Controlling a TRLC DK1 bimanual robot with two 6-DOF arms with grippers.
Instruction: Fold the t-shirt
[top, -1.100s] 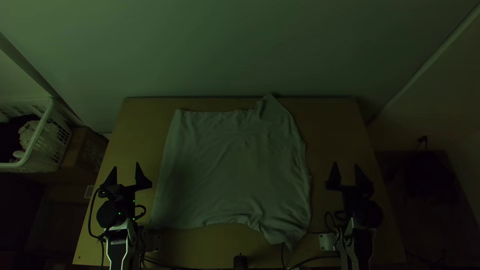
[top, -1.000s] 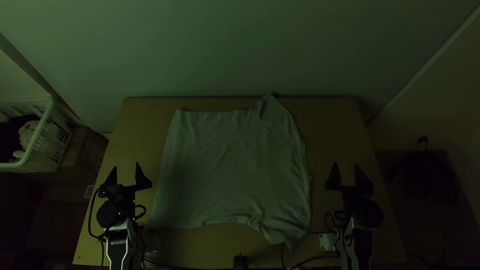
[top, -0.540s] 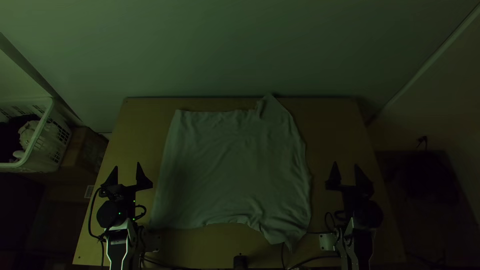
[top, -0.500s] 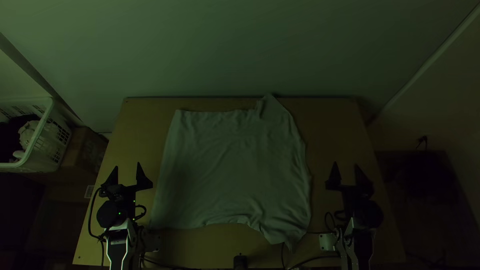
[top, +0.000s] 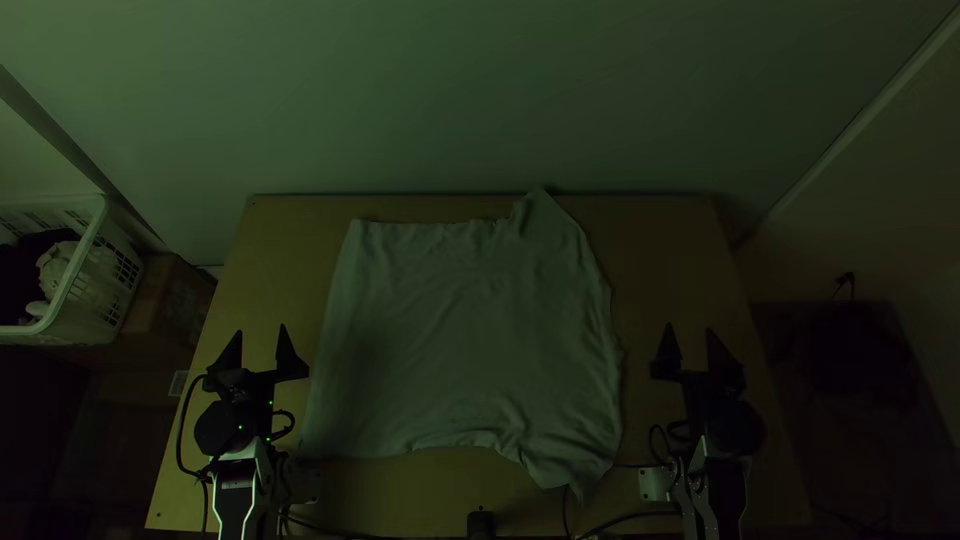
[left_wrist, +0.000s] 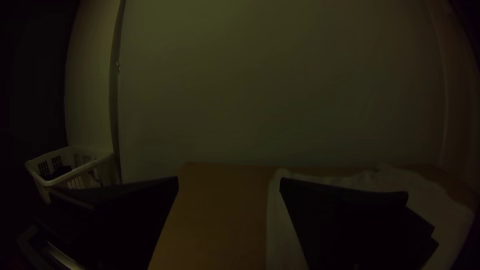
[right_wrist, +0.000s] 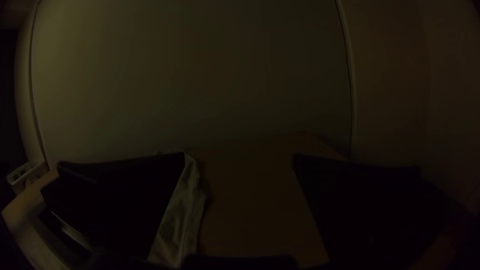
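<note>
T-shirt (top: 465, 340) lies spread on the wooden table (top: 665, 250), folding apparently unstarted; the next move likely calls for pinching an edge and squaring the skewed corners; its near edge scoops inward, then puckers into a limp point at near right; left gripper (top: 262, 330) and right gripper (top: 690, 328) flank it, wedge-shaped fingers spread, gripping nothing; soft, pale cloth ripples between them; the far right corner peaks past a straighter far edge.
</note>
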